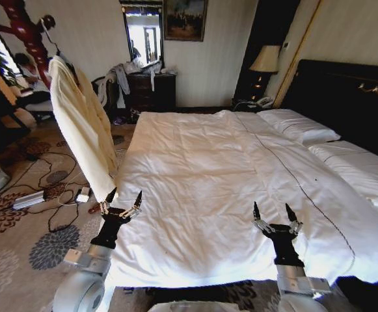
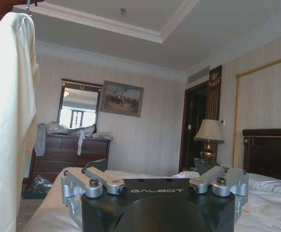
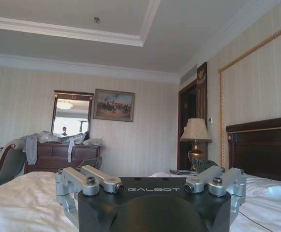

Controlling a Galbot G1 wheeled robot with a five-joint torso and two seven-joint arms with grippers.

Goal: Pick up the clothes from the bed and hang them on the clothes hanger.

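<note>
Cream garment [image 1: 81, 127] hangs limp off the stand beside the bed [image 1: 202, 175] — soft, light, best pinched near the shoulders — left gripper [image 1: 123, 200] and right gripper [image 1: 275, 212] both spread, empty.

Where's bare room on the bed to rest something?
The quilt on the bed lies bare between the left hand and the right hand, up to the pillows. Crowded: the hanging cream garment by the left hand.
</note>
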